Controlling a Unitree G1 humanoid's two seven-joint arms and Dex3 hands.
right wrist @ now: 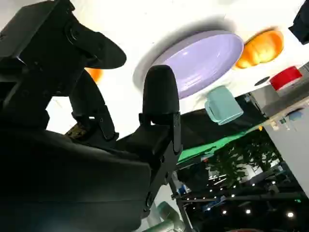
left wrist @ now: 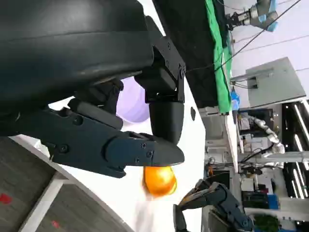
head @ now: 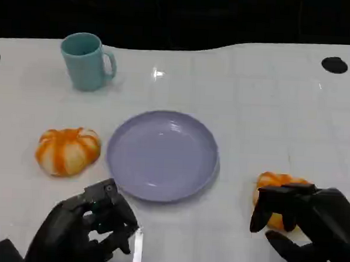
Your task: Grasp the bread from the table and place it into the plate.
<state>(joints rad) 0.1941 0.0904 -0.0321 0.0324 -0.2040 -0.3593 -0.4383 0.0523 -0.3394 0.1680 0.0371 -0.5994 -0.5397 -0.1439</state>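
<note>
Reaching over an orange bread roll (head: pixel 273 189) near the front right corner of the worktop (head: pixel 264 106), right hand (head: pixel 302 226) with fingers curved round the roll's near side, apparently not yet closed on it; whether the fingertips touch cannot be told. Positioned so, presumably, to cup the roll from above and behind and lift toward the lilac plate (head: pixel 162 155), lying just beside it at the centre, toward the front edge. Hovering at the front edge, just left of centre, left hand (head: pixel 87 229), fingers curled inward on nothing, seemingly parked out of the way. Sitting left of the plate, well apart from the right hand, a second orange-and-white roll (head: pixel 67 150). Standing toward the back left, clear of any path to the plate, a teal mug (head: pixel 85 60).
</note>
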